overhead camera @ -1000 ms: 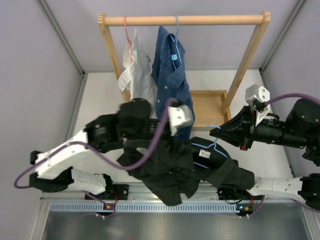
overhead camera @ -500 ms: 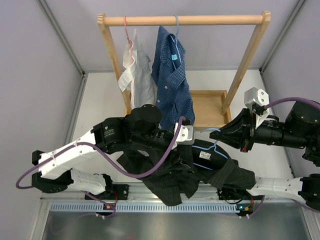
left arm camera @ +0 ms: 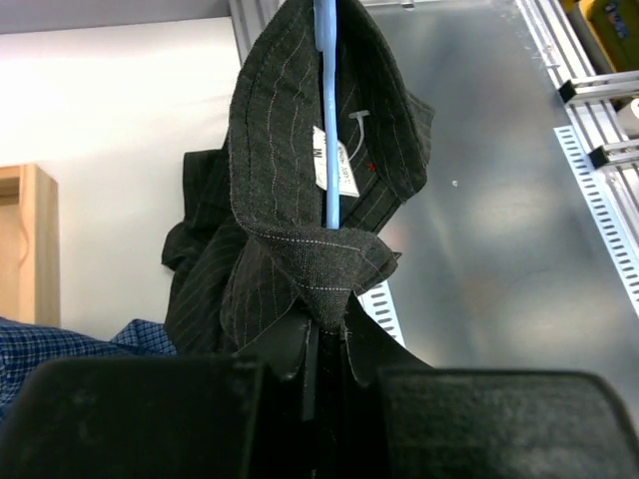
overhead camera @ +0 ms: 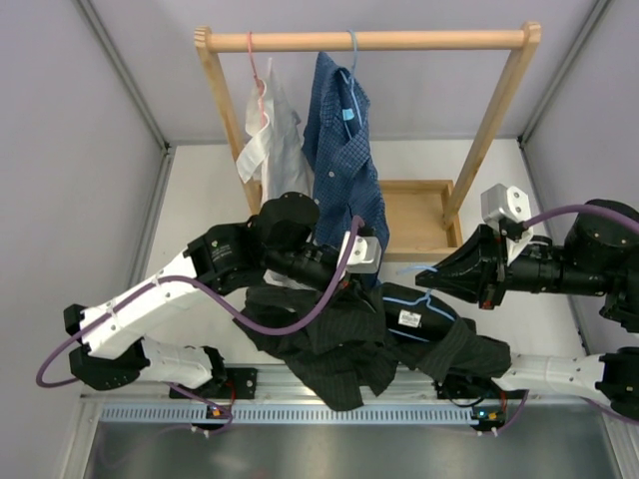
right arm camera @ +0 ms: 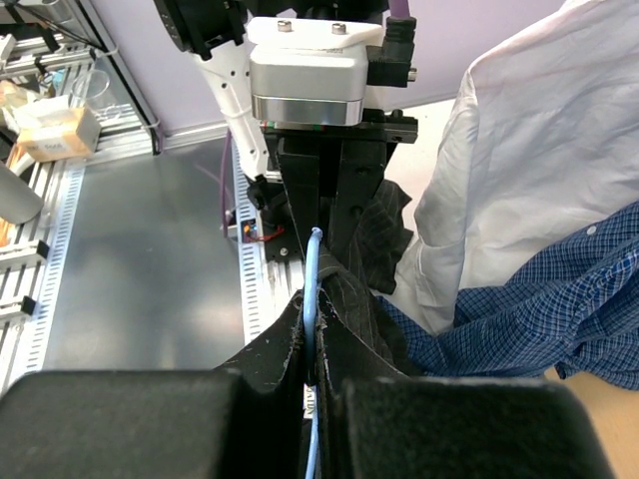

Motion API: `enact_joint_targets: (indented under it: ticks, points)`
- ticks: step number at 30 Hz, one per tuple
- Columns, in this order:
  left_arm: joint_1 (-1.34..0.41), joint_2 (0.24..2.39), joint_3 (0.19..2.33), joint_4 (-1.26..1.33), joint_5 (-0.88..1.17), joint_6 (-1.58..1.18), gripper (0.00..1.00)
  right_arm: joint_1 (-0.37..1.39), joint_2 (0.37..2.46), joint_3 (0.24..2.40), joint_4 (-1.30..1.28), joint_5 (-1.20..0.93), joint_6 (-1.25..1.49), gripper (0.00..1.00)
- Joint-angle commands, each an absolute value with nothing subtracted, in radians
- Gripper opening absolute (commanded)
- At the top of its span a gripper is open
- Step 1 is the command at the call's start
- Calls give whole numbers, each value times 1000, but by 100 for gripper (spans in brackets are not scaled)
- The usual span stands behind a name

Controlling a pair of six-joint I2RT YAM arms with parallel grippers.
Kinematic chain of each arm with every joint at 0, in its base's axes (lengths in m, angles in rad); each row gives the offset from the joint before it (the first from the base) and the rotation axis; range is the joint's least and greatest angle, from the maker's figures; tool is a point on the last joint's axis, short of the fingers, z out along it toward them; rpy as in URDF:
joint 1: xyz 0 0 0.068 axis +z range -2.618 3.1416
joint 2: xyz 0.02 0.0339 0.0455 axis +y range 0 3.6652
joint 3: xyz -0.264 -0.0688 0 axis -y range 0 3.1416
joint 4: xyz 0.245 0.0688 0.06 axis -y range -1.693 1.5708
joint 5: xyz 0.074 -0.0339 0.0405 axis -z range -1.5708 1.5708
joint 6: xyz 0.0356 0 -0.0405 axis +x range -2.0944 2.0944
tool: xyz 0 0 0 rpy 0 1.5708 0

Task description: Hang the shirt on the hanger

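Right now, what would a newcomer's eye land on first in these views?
The black shirt stands out first, bunched at near centre between the two arms, with the light-blue hanger running up through its collar. The left pincer and right pincer face each other, both closed at that bundle. Behind them, a wooden rack holds a white shirt and a blue checked shirt.
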State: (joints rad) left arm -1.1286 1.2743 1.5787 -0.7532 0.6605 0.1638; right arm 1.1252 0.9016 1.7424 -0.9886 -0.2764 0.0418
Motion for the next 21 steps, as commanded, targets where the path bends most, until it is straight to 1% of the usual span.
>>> enact_joint_targets:
  ticks: [1,2,3,5,6,7,9,12,14,17,18,21]
  points:
    - [-1124,1267,1577,-696,735,187,0,1132,893,1740,-948,-308,32,0]
    - [-1124,1261,1571,-696,742,193,0,1132,885,1736,-946,-305,32,0]
    - [-1124,1253,1568,-696,745,195,0,1134,879,1732,-943,-299,32,3]
    - [-1124,1233,1562,-695,756,199,0,1134,856,1715,-936,-295,35,5]
    - [-1124,1227,1562,-696,756,198,0,1132,848,1707,-933,-287,35,13]
    - [-1124,1223,1562,-695,756,198,0,1132,841,1697,-933,-281,37,26]
    - [-1124,1204,1559,-695,744,193,0,1134,815,1687,-939,-247,49,56]
    - [-1120,1177,1557,-696,738,187,0,1134,749,1675,-989,-187,43,58]
    - [-1117,1164,1555,-695,736,180,0,1134,689,1646,-1047,-186,37,58]
    - [-1117,1149,1560,-695,729,169,0,1134,629,1574,-1101,-257,38,59]
    - [-1117,1147,1562,-695,727,167,0,1132,612,1548,-1118,-318,38,59]
    - [-1117,1140,1565,-696,719,160,0,1132,578,1432,-1112,-406,44,59]
